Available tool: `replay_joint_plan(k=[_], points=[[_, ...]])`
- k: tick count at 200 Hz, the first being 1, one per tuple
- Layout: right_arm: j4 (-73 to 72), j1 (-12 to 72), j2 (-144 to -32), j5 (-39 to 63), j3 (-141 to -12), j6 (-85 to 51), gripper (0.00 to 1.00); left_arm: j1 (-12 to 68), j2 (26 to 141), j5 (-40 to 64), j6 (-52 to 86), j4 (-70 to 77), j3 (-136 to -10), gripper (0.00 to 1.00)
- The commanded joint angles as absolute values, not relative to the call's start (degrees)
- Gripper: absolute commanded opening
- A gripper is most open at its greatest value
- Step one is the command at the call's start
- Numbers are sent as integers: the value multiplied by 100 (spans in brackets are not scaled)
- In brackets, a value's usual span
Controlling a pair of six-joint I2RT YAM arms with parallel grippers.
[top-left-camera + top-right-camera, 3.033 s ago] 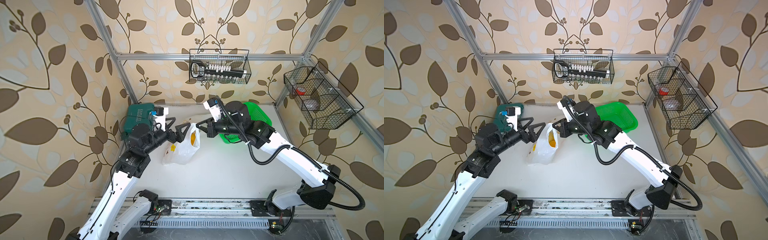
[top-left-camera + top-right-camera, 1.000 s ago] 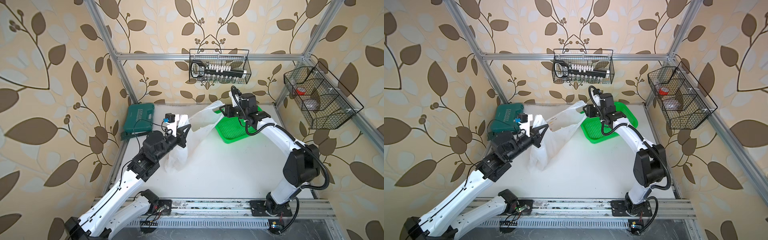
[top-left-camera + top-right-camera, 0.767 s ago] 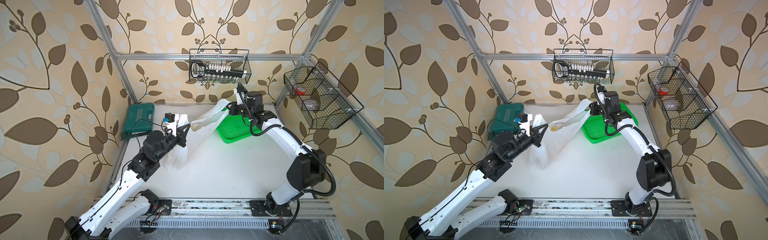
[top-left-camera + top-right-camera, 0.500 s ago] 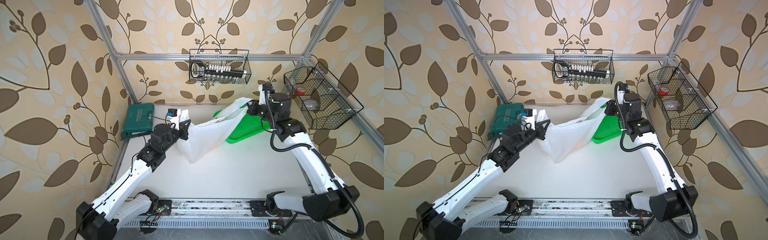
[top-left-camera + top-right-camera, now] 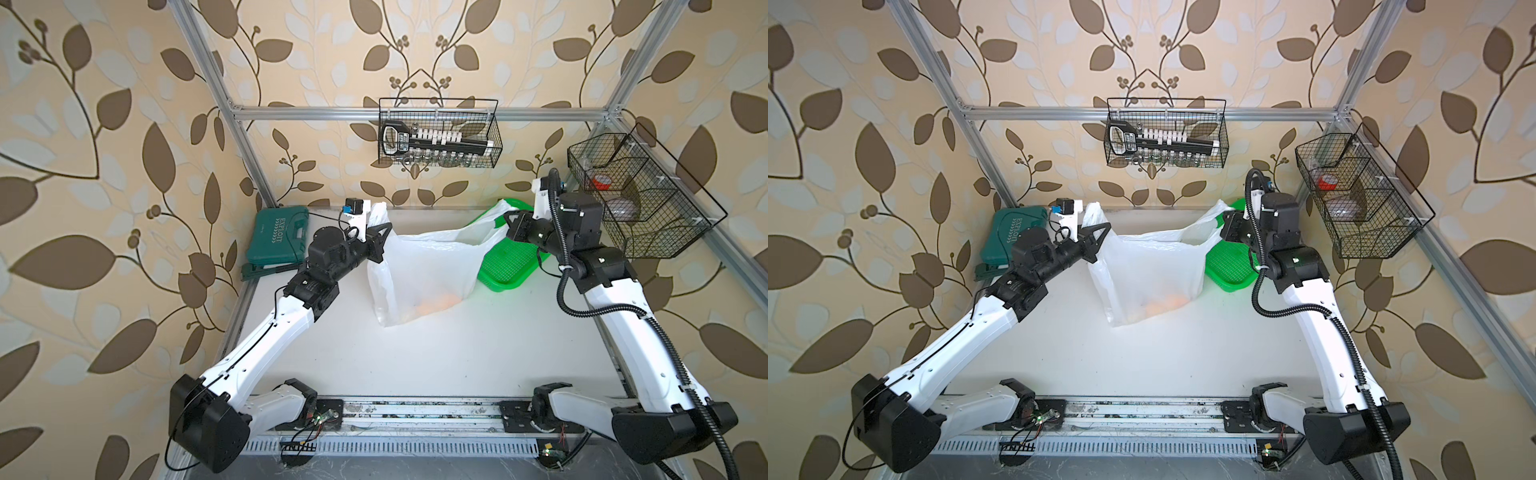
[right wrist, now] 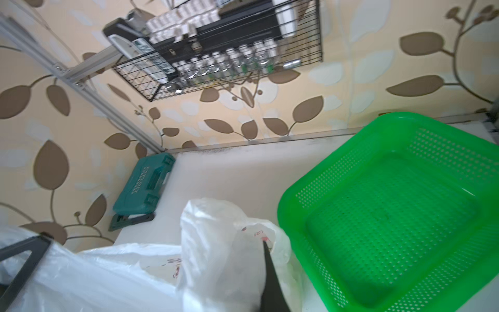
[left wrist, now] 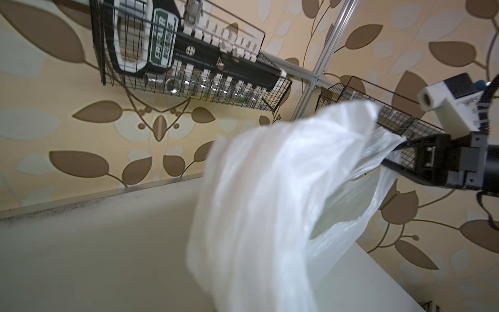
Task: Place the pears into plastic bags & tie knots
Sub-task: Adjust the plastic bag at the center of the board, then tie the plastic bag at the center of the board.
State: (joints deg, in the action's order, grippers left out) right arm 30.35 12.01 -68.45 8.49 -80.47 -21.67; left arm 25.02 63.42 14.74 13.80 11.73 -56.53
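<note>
A smooth white tabletop (image 5: 415, 357) is lying inside an aluminium-profile frame (image 5: 415, 113), with walls papered in cream with brown leaves closing it in on three sides. A bright green perforated plastic tray (image 5: 513, 266), rectangular with rounded corners, is sitting at the back of the table. Above the tray, two black wire baskets are hanging on the walls, one on the back wall (image 5: 438, 133) and one on the side wall (image 5: 640, 199). A dark green hard-shell tool case (image 5: 278, 239) is lying well apart from the tray, across the table.

A thin white semi-transparent plastic bag (image 5: 424, 266), crinkled and glossy, is hanging just beside the tray and overlapping its edge. Its mouth is facing up, and its long axis is running from the tray towards the tool case. Orange-yellow rounded pears (image 5: 436, 307) are showing dimly through the film at its sagging bottom; their number cannot be told.

The left gripper (image 5: 383, 242) is pinching the bag's handle on the side away from the tray, jaws closed on the film. The right gripper (image 5: 509, 226), above the tray, is clamping the opposite handle, jaws also closed.
</note>
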Motion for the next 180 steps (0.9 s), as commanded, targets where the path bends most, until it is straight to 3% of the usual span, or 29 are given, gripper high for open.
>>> replay_joint_plan(k=[1,6,13,18,39,69,137,180], points=[[3333,1785,-6627,803,-8341,-2289,0,2435,5948,1727,1245,1948,-5448,0],[3373,1903,-6640,758,-8345,-2265,5,2435,5934,1763,1230,2043,-5380,0],[3507,1973,-6688,755,-8406,-2201,36,2435,5924,1863,1167,2122,-5310,0],[3624,1998,-6712,751,-8449,-2153,51,2435,5932,1972,1107,2134,-5285,0],[3711,1999,-6469,393,-8399,-2138,79,2437,5997,2426,897,1908,-5325,0],[3616,2001,-6345,712,-8797,-2107,83,2370,6142,3088,852,1899,-5292,0],[2275,2337,-7445,3658,-9512,-1349,84,2158,6557,4641,1558,2408,-5538,0],[1863,2563,-8418,4713,-10105,-1233,87,2141,6817,5327,1904,2528,-6141,0]])
